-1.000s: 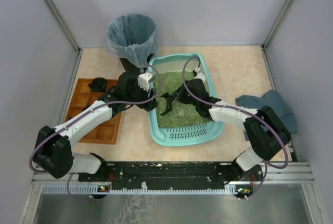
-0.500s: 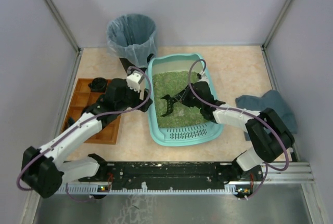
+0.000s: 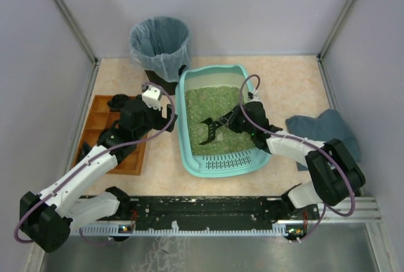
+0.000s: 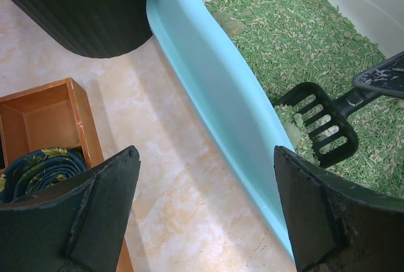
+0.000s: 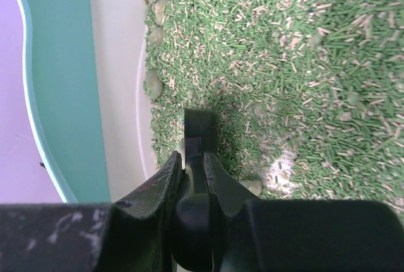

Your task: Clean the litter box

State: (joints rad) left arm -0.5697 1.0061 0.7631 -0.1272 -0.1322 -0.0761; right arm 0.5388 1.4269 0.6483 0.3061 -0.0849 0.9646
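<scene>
The teal litter box [image 3: 184, 134] sits mid-table, its slotted grate lip [image 3: 228, 163] at the near end, with green pellet litter [image 3: 218, 105] inside. My right gripper [image 3: 232, 120] is shut on the handle of a black slotted scoop [image 3: 207, 130], whose head rests on the litter near the left wall. In the right wrist view the fingers [image 5: 194, 158] pinch the scoop [image 5: 201, 127]; grey clumps [image 5: 153, 86] lie along the box wall. My left gripper [image 3: 165, 115] is open and empty above the table just left of the box; its wrist view [image 4: 205, 158] shows the box's left wall [image 4: 214, 76] and the scoop [image 4: 319, 127].
A black bin with a blue-grey bag [image 3: 160, 41] stands at the box's far left corner. A brown wooden compartment tray [image 3: 132, 159] lies at the left with a black item [image 3: 118, 102]; a rolled patterned thing [image 4: 38, 165] sits in one compartment. A blue-grey cloth [image 3: 328, 130] lies at the right.
My left arm has drawn back to the left, away from the litter box's left rim. My right gripper has shifted slightly right with the scoop still in it.
</scene>
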